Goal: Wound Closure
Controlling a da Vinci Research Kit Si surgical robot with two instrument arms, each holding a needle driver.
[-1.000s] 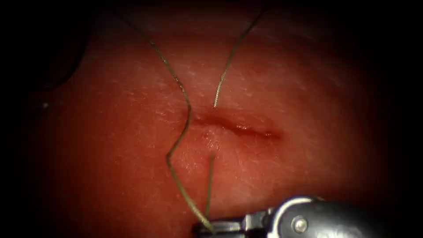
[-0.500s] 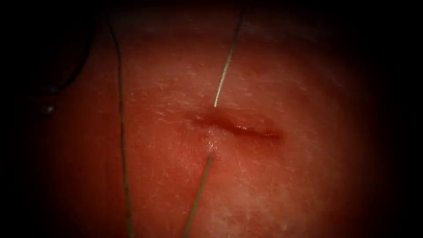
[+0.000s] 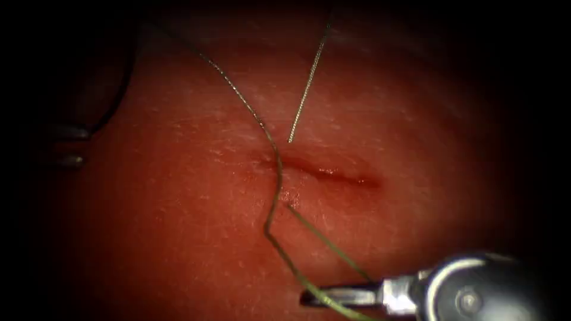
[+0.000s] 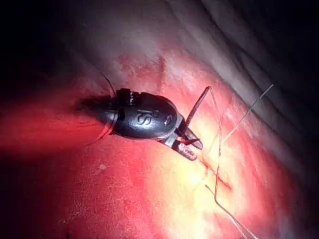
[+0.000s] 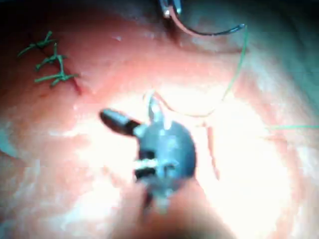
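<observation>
My right tool (image 5: 132, 110) gapes empty, thin green thread (image 3: 275, 178) crossing it; my left tool (image 5: 169, 7) clamps the curved needle (image 5: 204, 34) near one end, off the tissue (image 3: 178, 226).

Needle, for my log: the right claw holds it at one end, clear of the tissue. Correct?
Not quite: the left claw holds the needle at one end, clear of the tissue, as the right wrist view shows. Thread lies across the right claw.
</observation>
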